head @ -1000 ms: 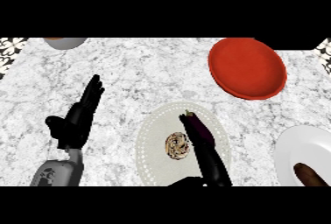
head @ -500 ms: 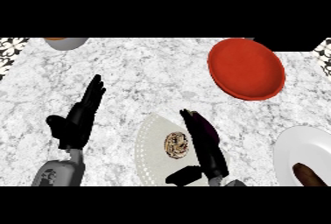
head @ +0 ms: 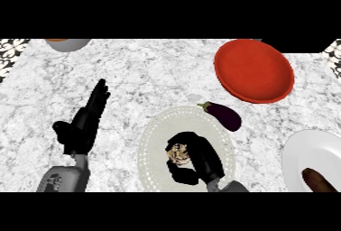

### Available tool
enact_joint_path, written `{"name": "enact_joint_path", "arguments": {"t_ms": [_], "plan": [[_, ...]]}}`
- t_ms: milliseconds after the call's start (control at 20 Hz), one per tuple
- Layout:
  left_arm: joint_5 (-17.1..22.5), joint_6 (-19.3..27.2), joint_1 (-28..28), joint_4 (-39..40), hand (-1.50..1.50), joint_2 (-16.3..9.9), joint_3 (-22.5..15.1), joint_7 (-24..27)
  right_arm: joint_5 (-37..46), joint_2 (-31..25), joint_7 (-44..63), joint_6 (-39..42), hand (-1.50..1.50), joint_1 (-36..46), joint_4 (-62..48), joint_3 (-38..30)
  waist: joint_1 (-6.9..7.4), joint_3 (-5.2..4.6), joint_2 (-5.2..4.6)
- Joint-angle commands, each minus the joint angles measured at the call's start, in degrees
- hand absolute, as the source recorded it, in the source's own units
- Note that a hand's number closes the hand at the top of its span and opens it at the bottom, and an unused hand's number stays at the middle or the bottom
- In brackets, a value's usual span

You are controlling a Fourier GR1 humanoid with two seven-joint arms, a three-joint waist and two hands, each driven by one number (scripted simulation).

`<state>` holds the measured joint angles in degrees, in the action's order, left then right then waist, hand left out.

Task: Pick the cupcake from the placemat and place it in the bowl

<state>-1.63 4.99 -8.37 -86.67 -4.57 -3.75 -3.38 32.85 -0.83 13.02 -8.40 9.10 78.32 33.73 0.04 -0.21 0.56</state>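
At the far left, the left hand [head: 83, 124] is resting open over the marble counter [head: 146, 76], its fingers straight and pressed side by side, pointing up the view, with the thumb sticking out to the left. Its grey forearm [head: 63, 179] is entering from the lower edge. Well beyond those fingertips, at the top edge, a grey bowl [head: 66, 43] is showing only its lower rim, the rest being cut off.

Right of that hand, the pale oval placemat [head: 154, 149] with a dotted border is lying on the counter. The cupcake [head: 178, 152] is sitting near its middle, and the right hand [head: 200, 155] is curling around it: the fingers are arching over the cupcake's top and right side, while the thumb is closing in from below and left. Only a small brown and cream patch of the cupcake is showing between them; whether the fingers are actually touching it is hard to make out.

Just beyond the right hand's fingers, an eggplant [head: 223, 115] is lying at the placemat's upper right edge. Farther up and right, the red bowl [head: 254, 70] is standing well apart from the cupcake. At the right edge, a white plate [head: 310, 153] is cut off, carrying a brown item [head: 318, 180] that is too cropped to name.
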Motion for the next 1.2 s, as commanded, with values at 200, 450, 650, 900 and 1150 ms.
{"name": "enact_joint_path", "arguments": {"t_ms": [200,450,650,900,1150], "plan": [[-2.16,1.22,0.92,-1.92,0.00,2.09,-1.97,-1.67,-2.05,0.79,-1.67,-2.08,1.50,-3.04,-0.33,6.51,0.03,0.21,-0.53],[-0.29,-0.73,0.98,-0.72,0.00,0.50,0.30,0.64,-11.50,-9.40,-12.50,12.29,1.50,-3.64,10.90,3.90,-0.32,0.21,-0.56],[-0.07,-0.43,1.01,-3.58,0.00,0.18,0.30,-1.98,-22.50,-23.31,-26.92,24.90,1.50,-4.60,19.13,-1.57,-0.85,0.35,-0.26],[1.01,-1.91,3.86,-3.78,0.00,-1.57,1.94,-0.44,-31.48,-31.80,-37.60,29.42,1.50,-9.48,30.35,-11.39,-1.18,0.23,-0.24],[0.36,-1.40,3.50,-4.34,0.00,-0.68,1.22,-0.14,-37.89,-36.44,-36.66,29.95,1.50,-11.93,40.60,-23.59,-1.37,0.17,-0.22]]}}
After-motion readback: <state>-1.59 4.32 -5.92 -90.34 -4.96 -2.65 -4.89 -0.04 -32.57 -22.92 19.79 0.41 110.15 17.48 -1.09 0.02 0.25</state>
